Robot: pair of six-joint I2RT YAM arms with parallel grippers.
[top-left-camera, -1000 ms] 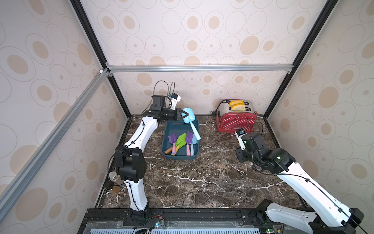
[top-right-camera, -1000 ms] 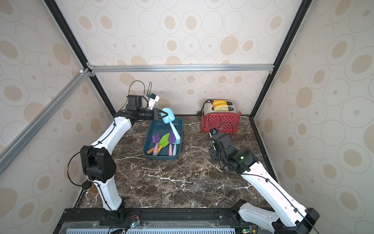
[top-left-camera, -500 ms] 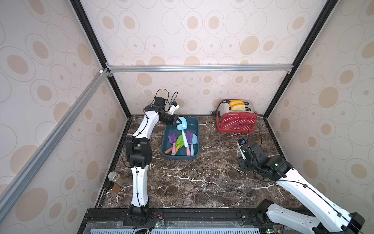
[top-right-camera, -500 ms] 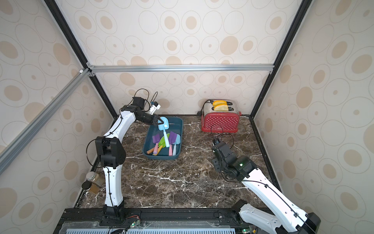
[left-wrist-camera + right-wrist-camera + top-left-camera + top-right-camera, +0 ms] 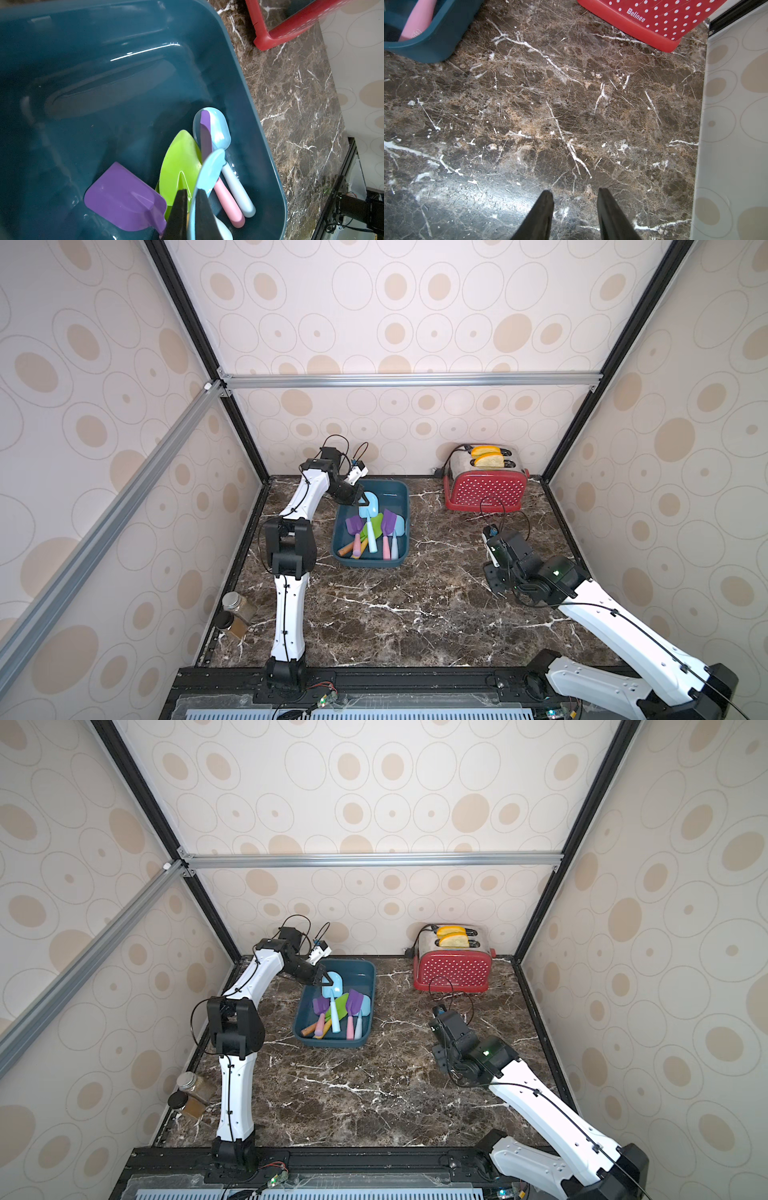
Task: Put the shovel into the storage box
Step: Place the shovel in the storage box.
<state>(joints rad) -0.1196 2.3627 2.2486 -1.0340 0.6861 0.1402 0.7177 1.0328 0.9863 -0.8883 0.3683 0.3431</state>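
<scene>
The dark teal storage box (image 5: 402,493) (image 5: 371,974) stands at the back left of the marble table in both top views. My left gripper (image 5: 362,502) (image 5: 191,190) is over its far end, shut on the rim of a light blue shovel's (image 5: 369,506) (image 5: 212,166) blade. That shovel's handle slants down across several other toy shovels in the box, among them a purple one (image 5: 124,197) and a green one (image 5: 180,160). My right gripper (image 5: 496,574) (image 5: 574,192) hangs open over bare marble at the right, holding nothing.
A red dotted toaster (image 5: 484,489) (image 5: 654,18) with bread slices stands at the back right, its cable trailing onto the table. Two spice jars (image 5: 232,612) sit by the left wall near the front. A corner of the storage box (image 5: 431,49) shows in the right wrist view.
My left gripper has come down and nearer with the light blue shovel, from above the box's far rim into the box. The right arm has come down a little.
</scene>
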